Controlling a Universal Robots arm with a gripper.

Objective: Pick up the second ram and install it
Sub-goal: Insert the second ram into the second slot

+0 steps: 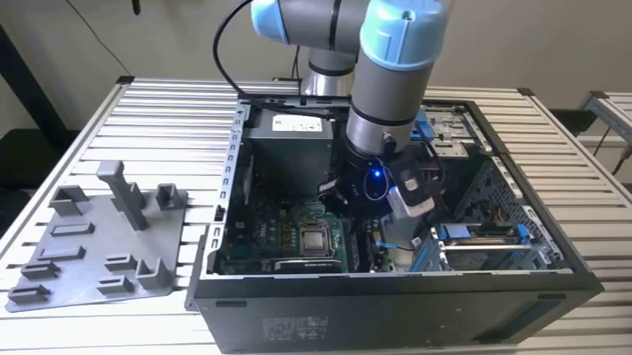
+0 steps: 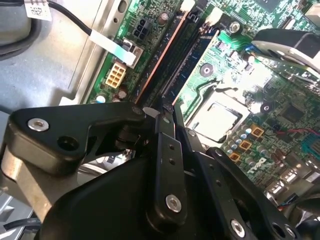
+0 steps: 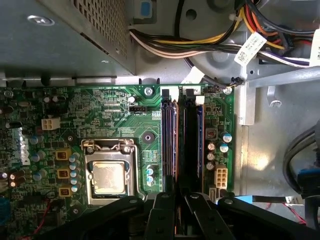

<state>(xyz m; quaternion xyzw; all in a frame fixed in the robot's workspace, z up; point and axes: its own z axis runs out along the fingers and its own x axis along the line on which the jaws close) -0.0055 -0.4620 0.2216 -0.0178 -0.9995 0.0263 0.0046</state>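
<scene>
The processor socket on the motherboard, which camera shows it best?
The first wrist view: the processor socket faces the camera squarely, its metal lid and frame fully visible beside the memory slots. The second wrist view shows it tilted, near the gripper. The exterior view shows it small, inside the computer case.
</scene>
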